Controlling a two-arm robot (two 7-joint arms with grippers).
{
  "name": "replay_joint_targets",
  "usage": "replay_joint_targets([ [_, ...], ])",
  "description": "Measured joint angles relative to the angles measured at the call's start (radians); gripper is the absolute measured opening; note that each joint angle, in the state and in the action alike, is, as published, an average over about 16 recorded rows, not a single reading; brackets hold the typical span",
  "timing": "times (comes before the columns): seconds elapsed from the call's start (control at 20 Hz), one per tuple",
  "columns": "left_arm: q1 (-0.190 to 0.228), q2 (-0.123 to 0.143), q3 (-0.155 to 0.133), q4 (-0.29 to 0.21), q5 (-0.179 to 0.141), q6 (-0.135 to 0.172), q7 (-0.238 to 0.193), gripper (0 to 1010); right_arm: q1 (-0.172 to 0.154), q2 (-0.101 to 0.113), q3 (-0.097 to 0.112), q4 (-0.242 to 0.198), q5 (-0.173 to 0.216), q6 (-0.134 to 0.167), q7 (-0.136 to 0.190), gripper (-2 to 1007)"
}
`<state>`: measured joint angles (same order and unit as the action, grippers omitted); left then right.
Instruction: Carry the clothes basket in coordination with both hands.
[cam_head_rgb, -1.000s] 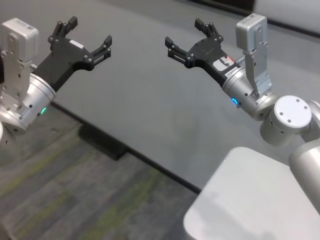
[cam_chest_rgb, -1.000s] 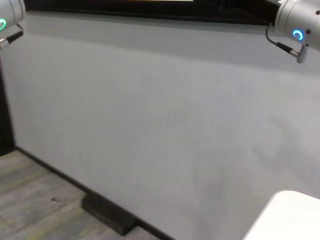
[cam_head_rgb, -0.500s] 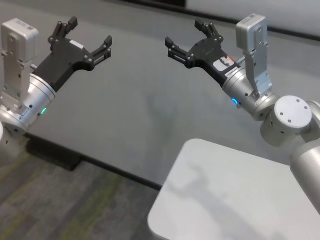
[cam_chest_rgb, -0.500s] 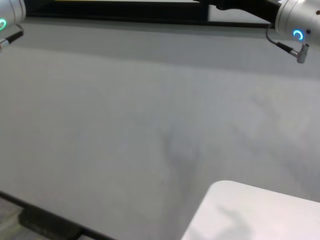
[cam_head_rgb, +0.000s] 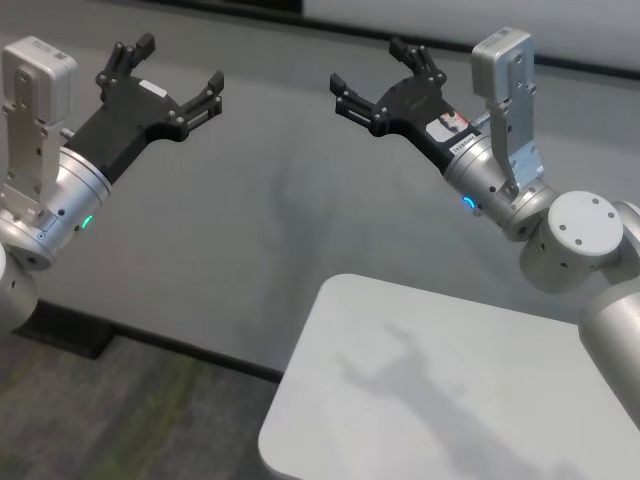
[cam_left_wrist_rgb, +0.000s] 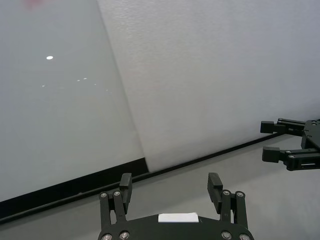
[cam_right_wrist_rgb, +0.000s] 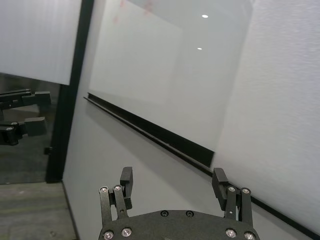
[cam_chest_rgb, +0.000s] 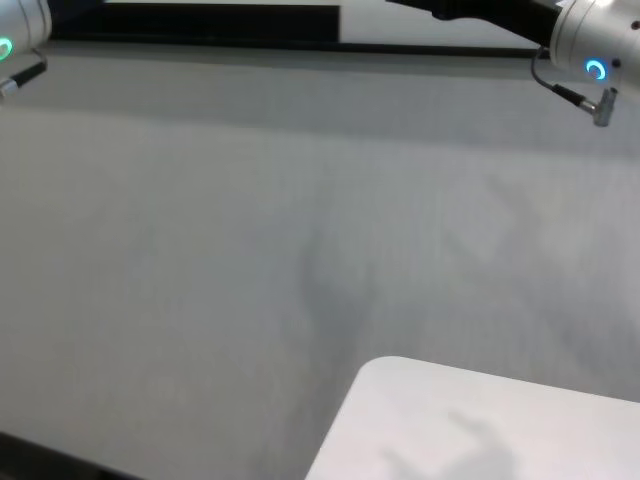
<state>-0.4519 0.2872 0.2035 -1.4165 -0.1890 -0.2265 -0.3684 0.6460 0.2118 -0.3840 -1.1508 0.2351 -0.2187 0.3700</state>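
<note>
Over on the left, the left gripper (cam_head_rgb: 168, 80) is raised in the air in front of a grey wall (cam_head_rgb: 270, 200), its black jaws spread wide and grasping nothing; a green light glows on its silver wrist. Its wrist view shows the two fingertips (cam_left_wrist_rgb: 125, 181) apart, with only wall and a dark baseboard strip (cam_left_wrist_rgb: 75, 187) between them.

To its right, the right gripper (cam_head_rgb: 378, 72) is held at about the same height, facing the left one, jaws likewise released and empty, a blue ring lit on its wrist.

Below and between them, toward the right, a pale rounded surface (cam_head_rgb: 420, 380) carries the arms' shadow. The clothes basket is not in sight in any view.
</note>
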Motion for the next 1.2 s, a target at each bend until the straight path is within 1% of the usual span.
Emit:
replay_joint_targets([
  [1.2, 0.000, 0.000, 0.000, 0.000, 0.000, 0.000, 0.000, 1002, 0.000, 0.000, 0.000, 0.000, 0.000, 0.000, 0.000, 1005],
])
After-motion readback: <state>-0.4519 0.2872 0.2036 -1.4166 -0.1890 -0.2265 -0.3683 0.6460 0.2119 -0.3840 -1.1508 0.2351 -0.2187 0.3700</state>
